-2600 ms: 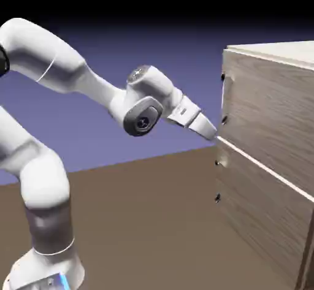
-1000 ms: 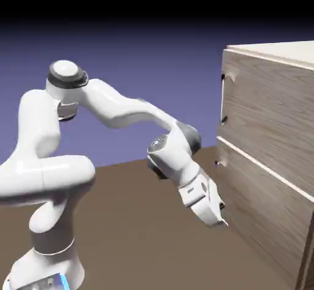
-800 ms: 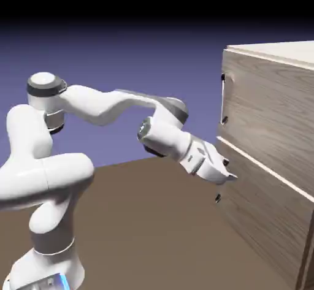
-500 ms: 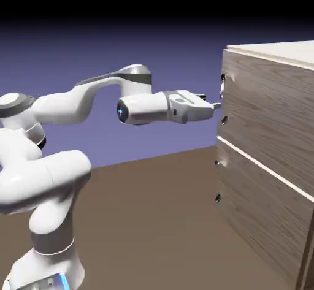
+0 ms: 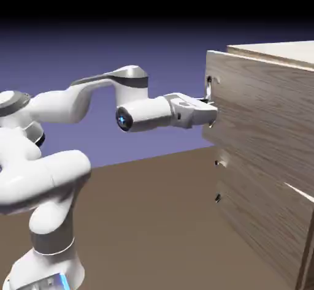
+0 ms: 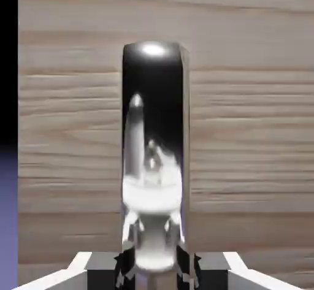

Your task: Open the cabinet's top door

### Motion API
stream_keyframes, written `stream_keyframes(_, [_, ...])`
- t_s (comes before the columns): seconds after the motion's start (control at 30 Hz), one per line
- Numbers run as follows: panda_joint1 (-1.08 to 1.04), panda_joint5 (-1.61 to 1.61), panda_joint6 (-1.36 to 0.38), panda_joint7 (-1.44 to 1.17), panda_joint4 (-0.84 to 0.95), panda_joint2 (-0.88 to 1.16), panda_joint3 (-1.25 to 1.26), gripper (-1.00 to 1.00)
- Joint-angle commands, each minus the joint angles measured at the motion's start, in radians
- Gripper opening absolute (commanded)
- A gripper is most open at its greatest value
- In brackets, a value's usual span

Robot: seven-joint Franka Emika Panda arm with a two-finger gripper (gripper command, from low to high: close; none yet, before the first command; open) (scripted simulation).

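Now the gripper [image 5: 211, 106] was on the handle [image 6: 152, 123] of the top door [image 5: 264, 111], and the fingers had it, one pad either side of the shiny bar, pinched in close! And the door was open, just a little: its free edge stood out from the cabinet [image 5: 276, 49], on the arm's side, while the lower door [image 5: 264, 215] sat flush beneath it. So this was the pull, the early part of it by my reckoning, with most of the swing left to do. What did it call for next? Back away, surely, but along a curve, the hand turning with the door as it came round, the grip kept snug; a dead straight tug might well slide off that slick metal.

From the exterior view you got the gap, and the door's edge proud of the box, but the fingertips were lost against the handle. The hand view gave exactly that: the bar between the tips, wood grain behind, a strip of backdrop past the door's edge. Of the gap, though, it told nothing sure!
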Motion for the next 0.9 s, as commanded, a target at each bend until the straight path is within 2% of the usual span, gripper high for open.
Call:
stream_keyframes(0.0, [0.011,-0.017,-0.042,-0.009,-0.031,0.0,-0.023,-1.0])
stream_keyframes(0.2, [0.02,-0.142,-0.303,-0.063,-0.176,0.0,-0.177,-1.0])
stream_keyframes(0.43, [-0.083,-0.333,-0.608,-0.138,-0.258,-0.038,-0.367,-1.0])
stream_keyframes(0.63, [-0.24,-0.534,-0.869,-0.241,-0.261,-0.138,-0.516,-1.0])
stream_keyframes(0.87, [-0.452,-0.832,-1.141,-0.441,-0.175,-0.361,-0.635,-1.0])
